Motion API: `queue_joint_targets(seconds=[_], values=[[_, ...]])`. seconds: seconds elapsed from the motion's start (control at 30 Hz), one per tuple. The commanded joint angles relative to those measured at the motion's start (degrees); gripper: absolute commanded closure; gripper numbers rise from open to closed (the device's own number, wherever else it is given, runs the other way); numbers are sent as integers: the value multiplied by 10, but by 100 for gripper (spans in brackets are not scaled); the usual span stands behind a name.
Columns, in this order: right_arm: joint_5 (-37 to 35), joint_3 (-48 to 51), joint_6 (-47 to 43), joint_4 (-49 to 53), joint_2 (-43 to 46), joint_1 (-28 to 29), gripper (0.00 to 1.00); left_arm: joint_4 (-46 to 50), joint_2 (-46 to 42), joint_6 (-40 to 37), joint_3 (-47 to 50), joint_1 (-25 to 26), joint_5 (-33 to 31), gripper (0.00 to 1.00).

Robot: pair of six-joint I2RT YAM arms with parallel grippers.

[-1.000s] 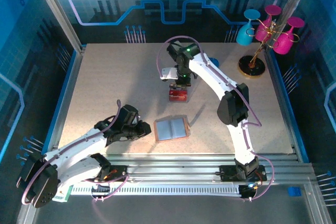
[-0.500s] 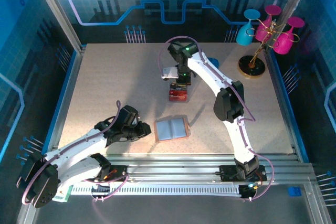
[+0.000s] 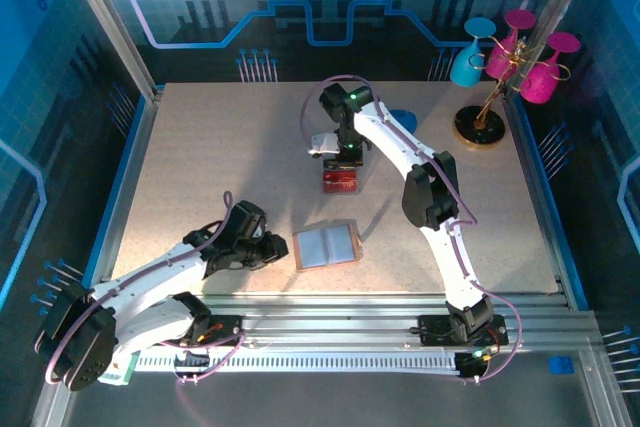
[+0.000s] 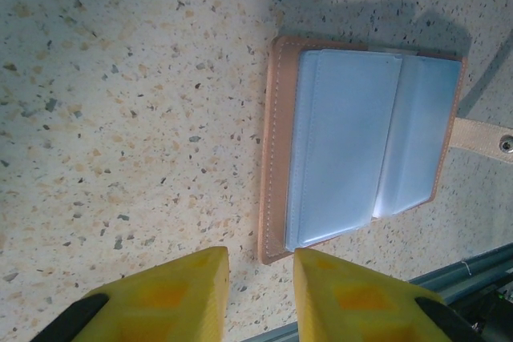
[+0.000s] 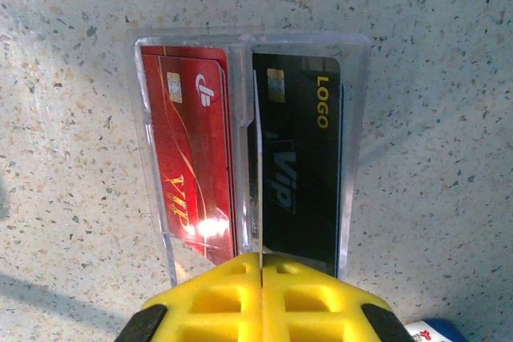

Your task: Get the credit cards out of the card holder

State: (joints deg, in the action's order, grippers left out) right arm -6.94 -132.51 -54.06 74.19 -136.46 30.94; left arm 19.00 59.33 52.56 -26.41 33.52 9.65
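The card holder (image 3: 326, 245) (image 4: 361, 142) lies open on the table, pale blue inside with a tan rim and its strap (image 4: 485, 135) out to one side. My left gripper (image 3: 282, 248) (image 4: 260, 266) stands open just short of its near corner, with nothing between the yellow fingers. My right gripper (image 3: 342, 161) (image 5: 261, 258) hangs shut over a clear plastic box (image 3: 340, 183) (image 5: 353, 118). In it lie a red credit card (image 5: 188, 142) and a black one (image 5: 300, 158). A thin dark card (image 5: 255, 182), seen edge-on, runs out from between the shut jaws over the box's middle.
A stand with blue and pink cups (image 3: 505, 52) occupies the back right corner. A small blue object (image 3: 405, 119) lies behind the right arm. Metal rails (image 3: 350, 309) run along the near edge, close to the card holder.
The right arm's elbow has swung left while its gripper stays over the box. The left gripper has stayed beside the card holder.
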Motion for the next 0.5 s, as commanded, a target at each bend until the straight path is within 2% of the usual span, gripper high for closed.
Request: queue_joint_targets(seconds=[0.0, 0.13, 0.47], values=[[-9, -17, 2, -1, -15, -5, 95, -6, 8, 1, 3, -4, 1, 72], [-32, -18, 8, -28, -11, -6, 83, -11, 15, 0, 2, -5, 3, 72], [-63, -9, 27, -69, 1, -8, 74, -29, 36, 2, 6, -7, 9, 72]])
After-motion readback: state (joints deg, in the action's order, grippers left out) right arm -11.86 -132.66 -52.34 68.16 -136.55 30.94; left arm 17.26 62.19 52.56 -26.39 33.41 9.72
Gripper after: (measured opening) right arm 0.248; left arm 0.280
